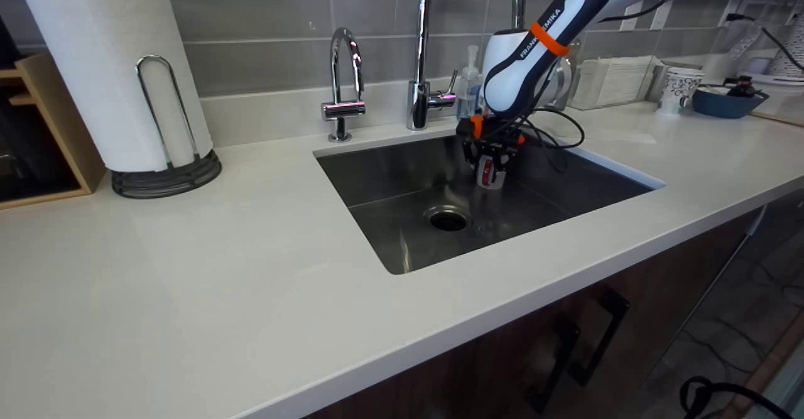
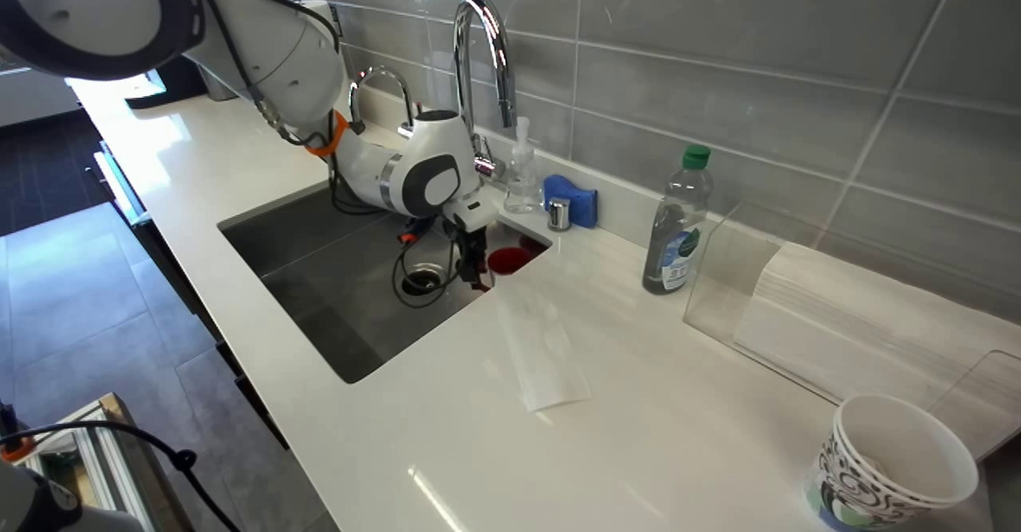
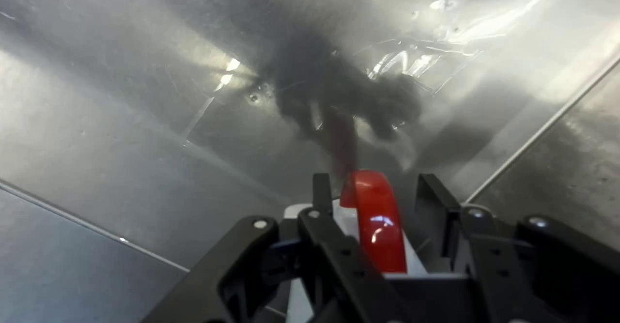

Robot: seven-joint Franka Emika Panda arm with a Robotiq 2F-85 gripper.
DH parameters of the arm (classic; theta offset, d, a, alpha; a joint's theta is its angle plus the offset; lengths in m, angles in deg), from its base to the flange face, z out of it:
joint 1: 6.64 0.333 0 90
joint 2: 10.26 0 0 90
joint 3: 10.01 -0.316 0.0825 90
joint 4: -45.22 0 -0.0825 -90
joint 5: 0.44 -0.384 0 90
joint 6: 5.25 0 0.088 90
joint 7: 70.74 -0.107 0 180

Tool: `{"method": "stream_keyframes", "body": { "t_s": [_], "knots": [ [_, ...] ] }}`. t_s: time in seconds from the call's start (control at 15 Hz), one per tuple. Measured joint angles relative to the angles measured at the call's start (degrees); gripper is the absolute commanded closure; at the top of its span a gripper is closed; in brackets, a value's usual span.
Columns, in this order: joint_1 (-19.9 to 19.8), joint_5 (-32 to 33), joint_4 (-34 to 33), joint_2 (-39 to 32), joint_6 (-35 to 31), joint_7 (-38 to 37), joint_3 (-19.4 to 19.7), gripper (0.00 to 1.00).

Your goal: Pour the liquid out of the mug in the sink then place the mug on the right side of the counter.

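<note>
From where I stand, the mug (image 1: 496, 179) sits in the sink (image 1: 399, 230), its red handle (image 3: 380, 226) lengthwise between the gripper's (image 3: 375, 185) well-parted jaws, nothing held; I'd close them next.

Arm (image 2: 279, 61): white with dark trim, it slanted down from the upper left in an exterior view.
Wrist (image 2: 443, 141): it sat at the arm's lower end, bent so that its tip faced downward.
Gripper (image 3: 380, 187): black, it hung below the wrist and pointed down.
Fingers (image 3: 438, 199): in the wrist view they stood apart, a gap showing between the tips, with their inner faces turned toward each other.
</note>
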Motion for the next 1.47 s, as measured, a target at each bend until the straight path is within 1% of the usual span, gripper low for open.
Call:
{"method": "stream_keyframes", "body": {
  "t_s": [0.2, 0.27, 0.33, 0.67, 1.47],
  "knots": [
    [0.1, -0.1, -0.7, -0.7, 0.4, 0.1, 0.0, 0.99],
    [0.1, -0.1, -1.0, -1.0, 0.9, 0.2, 0.0, 0.98],
    [0.1, -0.2, -1.2, -1.1, 1.4, 0.3, 0.0, 0.95],
    [0.1, -0.2, -2.1, -1.4, 2.7, 0.5, 0.0, 0.95],
    [0.7, -0.4, -2.1, -1.4, 2.7, 0.4, 0.4, 0.95]
  ]
}}
